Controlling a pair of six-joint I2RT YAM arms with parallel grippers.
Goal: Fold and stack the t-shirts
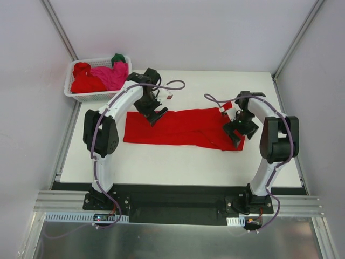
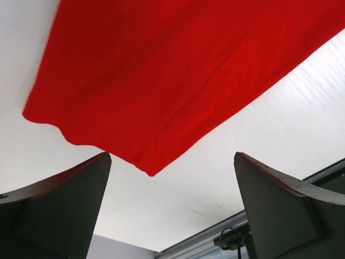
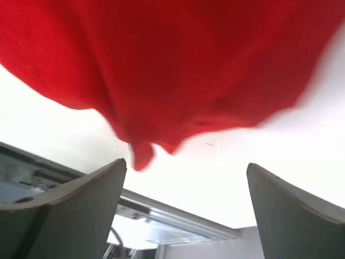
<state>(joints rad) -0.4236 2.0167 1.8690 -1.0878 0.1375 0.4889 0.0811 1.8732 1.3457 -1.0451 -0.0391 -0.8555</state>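
At the near edge, the 2 arms are bolted to a black strip (image 1: 178,197) in front of the white table (image 1: 178,164). The left arm (image 1: 110,116) reaches up and inward, and the right arm (image 1: 272,137) bends over toward the middle.

1 red t-shirt (image 1: 186,128) lies flat on the table between them, drawn out into a long band that runs from left to right. Its right end stays broad near the right arm.

The left gripper (image 1: 156,116) hangs over the upper left part of the band. In the left wrist view, the left gripper (image 2: 171,162) has its 2 dark fingers (image 2: 70,199) spread wide with nothing between them, so it is open. The red t-shirt (image 2: 178,70) fills the upper part of that view. A seam runs across it, and 1 corner points down toward the gap between the fingers.

The right gripper (image 1: 237,137) sits over the right end of the band. In the right wrist view, the right gripper (image 3: 186,164) also has its fingers (image 3: 81,205) wide apart and holds nothing. The red t-shirt (image 3: 172,70) looks blurred and bunched there. A small tip of cloth hangs just beyond the left finger, and bare table shows between the fingers.

At the far left corner of the table stands a white lattice basket (image 1: 75,95). In it are a crumpled red shirt (image 1: 83,81), a pink shirt (image 1: 111,75) beside it, and a dark green shirt (image 1: 118,57) at the back.
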